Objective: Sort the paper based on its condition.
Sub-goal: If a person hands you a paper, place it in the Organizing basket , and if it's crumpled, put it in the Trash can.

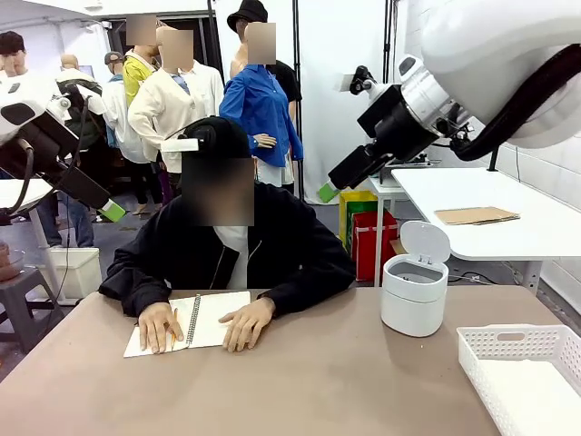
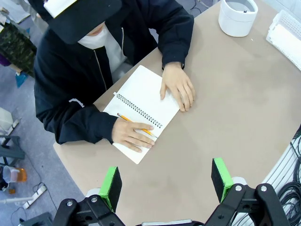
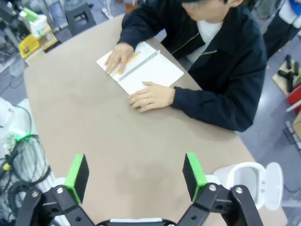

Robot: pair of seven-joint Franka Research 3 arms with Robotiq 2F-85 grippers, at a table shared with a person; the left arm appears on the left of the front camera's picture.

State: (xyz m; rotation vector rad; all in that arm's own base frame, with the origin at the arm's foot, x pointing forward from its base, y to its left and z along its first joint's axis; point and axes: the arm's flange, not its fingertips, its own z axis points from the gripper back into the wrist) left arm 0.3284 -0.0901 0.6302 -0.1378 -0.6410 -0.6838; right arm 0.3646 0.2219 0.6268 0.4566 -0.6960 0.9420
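Taking the table (image 1: 345, 381) as a clock face with the robot at 6, both arms hang high above the near side. The left gripper (image 2: 166, 181) has its green pads spread wide with nothing between them. The right gripper (image 3: 135, 175) is spread just as wide and is also empty.

A white basket (image 1: 508, 334) sits at the near edge at about 4 o'clock. Farther off, at about 2 o'clock, a round white bin (image 1: 413, 300) stands with its lid up.

At about 11 o'clock, on the far side, lies an open spiral notebook (image 1: 218, 318). One of the person's hands (image 1: 161, 325) rests on it holding a pencil (image 2: 136, 125), and the other hand (image 1: 247, 324) lies flat on the facing page. Where the paper to be sorted lies cannot be told, because white paper lies in the basket as well as in that notebook.

The main risk is probably reaching too soon. A gripper coming down at 11 o'clock would meet fingers or the pencil rather than a free sheet. Later, a thin flat sheet may slide away or crease under the pads, so a good sheet could be taken for a damaged one. An arm crossing the middle towards the bin could also knock its raised lid.
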